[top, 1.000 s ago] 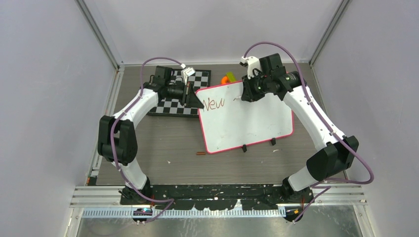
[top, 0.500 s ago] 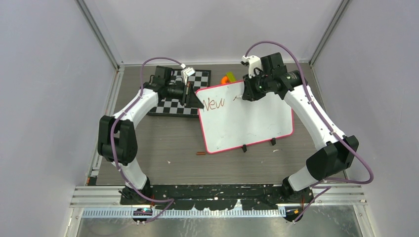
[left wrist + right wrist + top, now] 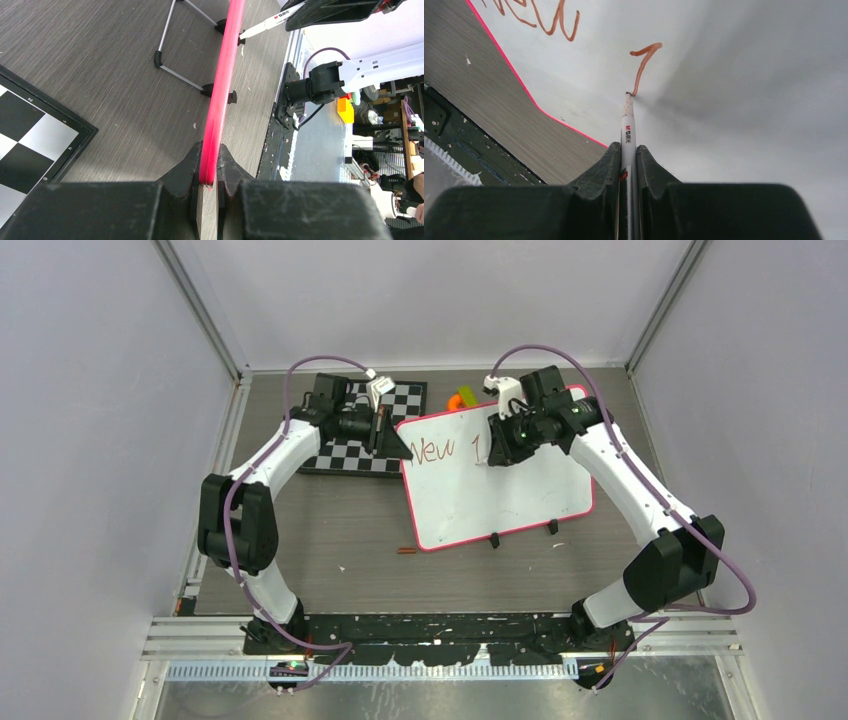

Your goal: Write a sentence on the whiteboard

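Observation:
The whiteboard (image 3: 500, 490), white with a red-pink rim, stands propped on the table. My left gripper (image 3: 400, 445) is shut on its rim at the upper left corner; the rim (image 3: 222, 90) runs edge-on between the fingers. My right gripper (image 3: 497, 450) is shut on a white marker (image 3: 628, 135) whose tip touches the board. The sentence (image 3: 436, 449) reads "New" in reddish-brown, followed by a fresh stroke like a "1" (image 3: 643, 65) that ends at the marker tip.
A black-and-white checkerboard (image 3: 365, 430) lies behind the left gripper. An orange and green object (image 3: 461, 398) sits behind the board. A small brown stick (image 3: 406, 551) lies on the table near the board's lower left corner. The board's metal stand (image 3: 180, 75) shows behind it.
My right gripper has moved down the board with the marker, drawing a downward stroke after "New". The left gripper and the board have stayed put.

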Robot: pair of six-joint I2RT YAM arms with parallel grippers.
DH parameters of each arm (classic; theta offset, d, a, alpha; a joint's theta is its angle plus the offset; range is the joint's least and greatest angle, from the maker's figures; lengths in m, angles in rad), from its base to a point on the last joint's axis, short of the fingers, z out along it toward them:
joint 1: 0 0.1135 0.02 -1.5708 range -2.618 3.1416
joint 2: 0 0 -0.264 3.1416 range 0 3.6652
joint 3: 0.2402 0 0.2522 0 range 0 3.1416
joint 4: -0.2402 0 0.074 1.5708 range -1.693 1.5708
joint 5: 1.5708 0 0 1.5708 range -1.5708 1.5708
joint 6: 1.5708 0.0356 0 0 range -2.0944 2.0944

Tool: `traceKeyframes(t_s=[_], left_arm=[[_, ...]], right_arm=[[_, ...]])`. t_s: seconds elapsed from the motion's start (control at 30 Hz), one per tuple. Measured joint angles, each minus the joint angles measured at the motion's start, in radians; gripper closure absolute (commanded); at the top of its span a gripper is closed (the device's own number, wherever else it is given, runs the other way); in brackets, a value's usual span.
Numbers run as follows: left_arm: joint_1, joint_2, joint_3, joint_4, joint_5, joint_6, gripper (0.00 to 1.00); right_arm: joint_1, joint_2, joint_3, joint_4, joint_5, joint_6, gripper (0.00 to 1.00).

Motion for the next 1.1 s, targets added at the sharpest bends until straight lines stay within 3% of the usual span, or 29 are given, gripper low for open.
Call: traceKeyframes(t_s=[0.47,1.1], left_arm=[[0.0,0.0,0.0,0.001,0.004,0.001,1.0],[0.002,0.0,-0.003,0.0,0.001,-0.003,1.0]], right_arm=[[0.011,0.002,0.13,0.016,0.005,-0.001,1.0],[0.013,0.026,0.138,0.047,0.077,-0.001,1.0]])
